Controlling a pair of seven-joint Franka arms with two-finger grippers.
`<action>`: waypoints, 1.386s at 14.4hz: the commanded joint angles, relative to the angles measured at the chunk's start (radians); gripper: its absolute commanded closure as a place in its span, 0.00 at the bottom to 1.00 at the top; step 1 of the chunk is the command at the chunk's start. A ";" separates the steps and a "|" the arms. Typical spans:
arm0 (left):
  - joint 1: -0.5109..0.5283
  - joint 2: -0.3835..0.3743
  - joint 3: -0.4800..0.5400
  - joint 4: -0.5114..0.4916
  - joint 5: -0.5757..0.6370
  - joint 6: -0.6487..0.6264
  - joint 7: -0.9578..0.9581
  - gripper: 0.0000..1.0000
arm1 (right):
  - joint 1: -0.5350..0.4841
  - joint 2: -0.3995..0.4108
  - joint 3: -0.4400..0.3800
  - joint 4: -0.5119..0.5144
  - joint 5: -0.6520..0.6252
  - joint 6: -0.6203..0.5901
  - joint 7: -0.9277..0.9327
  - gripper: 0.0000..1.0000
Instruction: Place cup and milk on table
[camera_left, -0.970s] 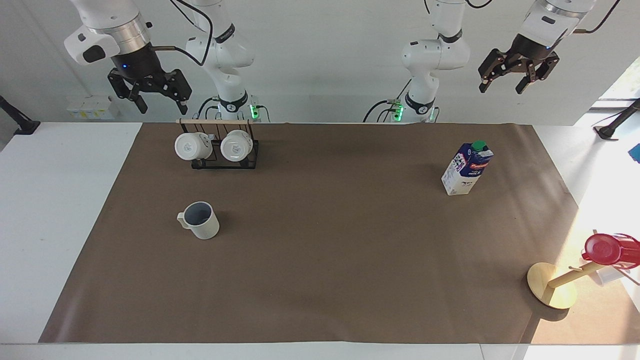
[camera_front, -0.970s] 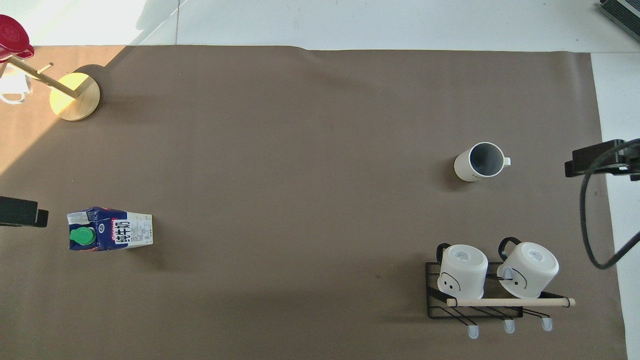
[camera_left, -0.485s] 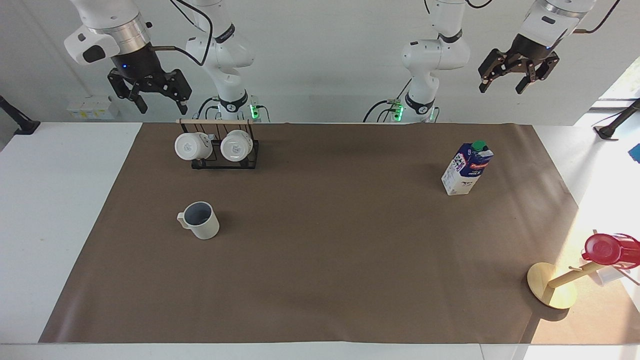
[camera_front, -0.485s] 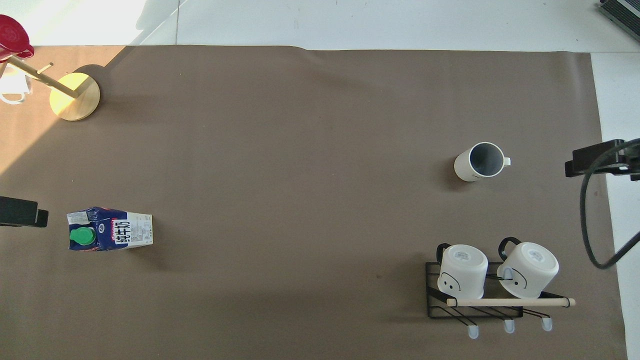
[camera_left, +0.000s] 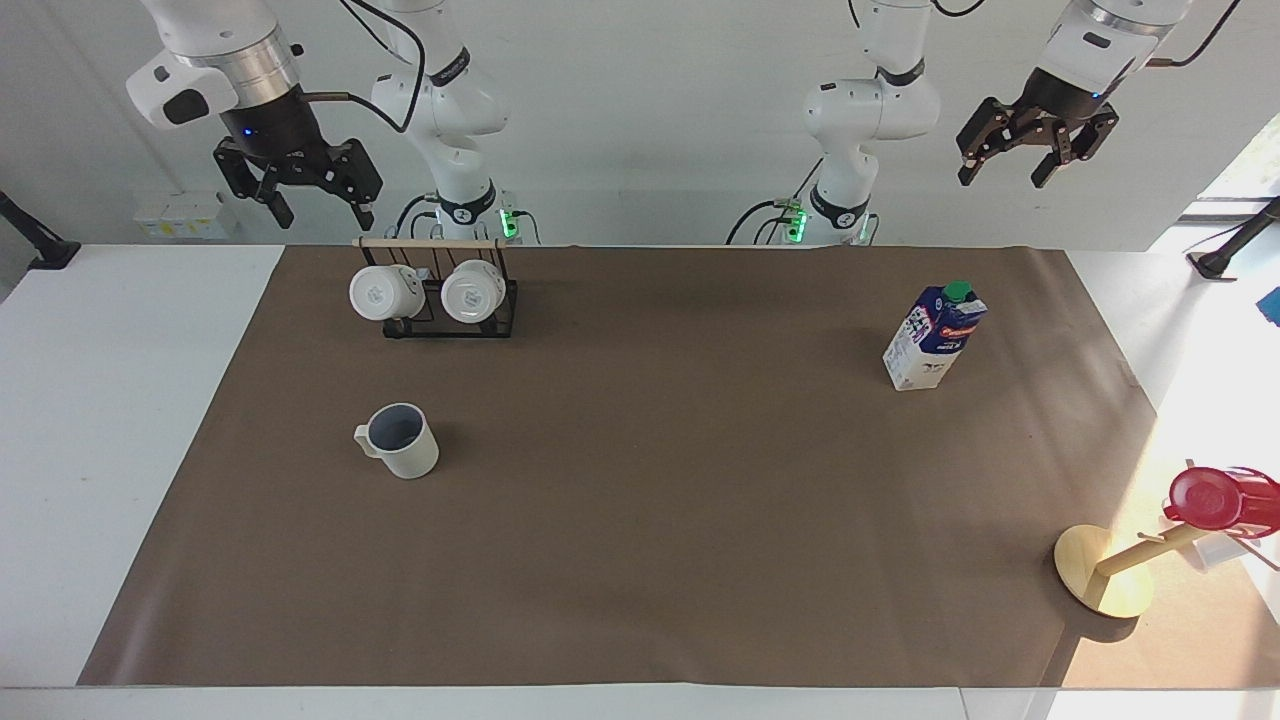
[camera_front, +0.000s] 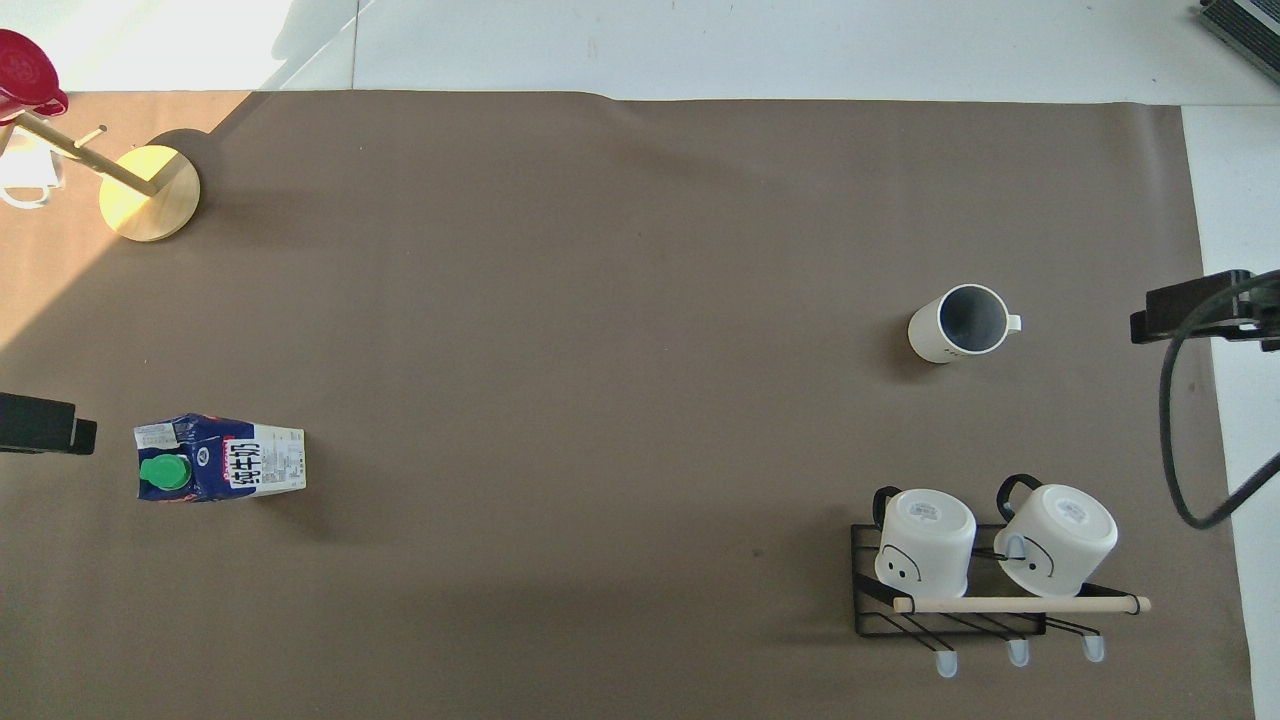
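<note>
Upright, cup and milk stood well apart on the counter; left gripper and right gripper hung released at twelve o'clock, holding nothing.

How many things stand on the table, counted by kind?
Mugs and cups: 5 (ribbed cup, three white mugs, red cup)
Milk carton: 1
Black wire rack: 1
Wooden mug tree: 1
Total: 8

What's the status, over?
Left gripper and right gripper open, raised, empty. Cup and milk upright on table. Nothing in the way.
</note>
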 joint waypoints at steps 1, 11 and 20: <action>-0.006 -0.002 0.006 0.007 0.002 -0.018 -0.003 0.00 | -0.013 -0.022 -0.002 -0.057 0.010 0.058 -0.013 0.00; -0.006 -0.002 0.006 0.008 0.002 -0.018 -0.003 0.00 | -0.065 -0.005 -0.002 -0.311 0.004 0.355 -0.011 0.00; -0.006 -0.002 0.006 0.007 0.002 -0.018 -0.003 0.00 | -0.096 0.064 -0.004 -0.594 0.004 0.702 -0.007 0.00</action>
